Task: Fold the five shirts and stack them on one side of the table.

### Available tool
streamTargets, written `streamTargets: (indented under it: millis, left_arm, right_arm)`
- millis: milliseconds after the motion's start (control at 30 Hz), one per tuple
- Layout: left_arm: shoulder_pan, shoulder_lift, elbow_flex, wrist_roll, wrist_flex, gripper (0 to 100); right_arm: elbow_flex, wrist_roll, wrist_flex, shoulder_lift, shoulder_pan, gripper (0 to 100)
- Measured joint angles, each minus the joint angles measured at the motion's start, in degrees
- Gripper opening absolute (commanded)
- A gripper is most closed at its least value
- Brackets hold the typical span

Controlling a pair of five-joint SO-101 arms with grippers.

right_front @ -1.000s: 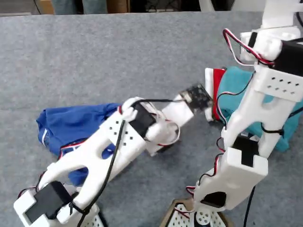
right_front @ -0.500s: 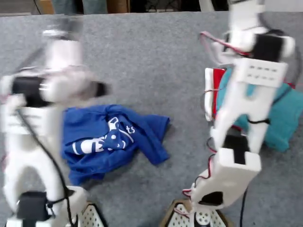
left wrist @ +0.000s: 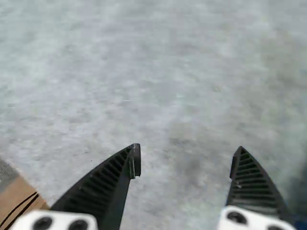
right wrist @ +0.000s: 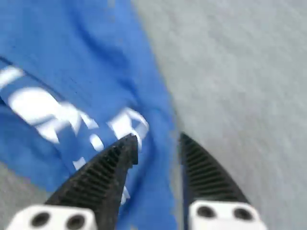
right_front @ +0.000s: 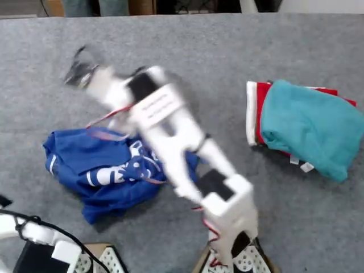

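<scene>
A crumpled blue shirt (right_front: 108,173) with white print lies at the table's left front. My right arm stretches across it from the front middle, its gripper (right_front: 79,67) blurred beyond the shirt's far edge. In the right wrist view that gripper (right wrist: 157,139) is open, nothing between its fingers, with the blue shirt (right wrist: 72,72) and its edge below. On the right lies a stack: a folded teal shirt (right_front: 310,128) over a red shirt (right_front: 263,94) and a white one (right_front: 250,114). My left gripper (left wrist: 187,148) is open over bare grey table.
The grey felt table (right_front: 227,51) has free room across the back and middle. My left arm (right_front: 34,247) is folded back at the front left corner. The arm bases (right_front: 233,259) stand at the front edge.
My right arm has swung from above the stack on the right over to the blue shirt on the left. My left arm has pulled back from the shirt to the front left corner.
</scene>
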Motion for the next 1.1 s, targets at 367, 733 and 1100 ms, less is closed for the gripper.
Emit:
streamTargets:
  millis: [367, 733, 1100]
  left_arm:
    - [-3.08, 0.00, 0.79, -0.26, -1.93, 31]
    - [2.81, 0.00, 1.41, 0.44, -1.93, 31]
    - [41.67, -0.18, 3.78, -1.23, 0.97, 31]
  right_arm:
    - [-5.63, 0.00, -13.45, 24.62, -4.31, 1.2]
    - [-37.89, -6.51, -2.20, 32.62, 15.03, 1.4]
    - [-51.96, -18.55, -1.93, 44.57, 36.04, 1.5]
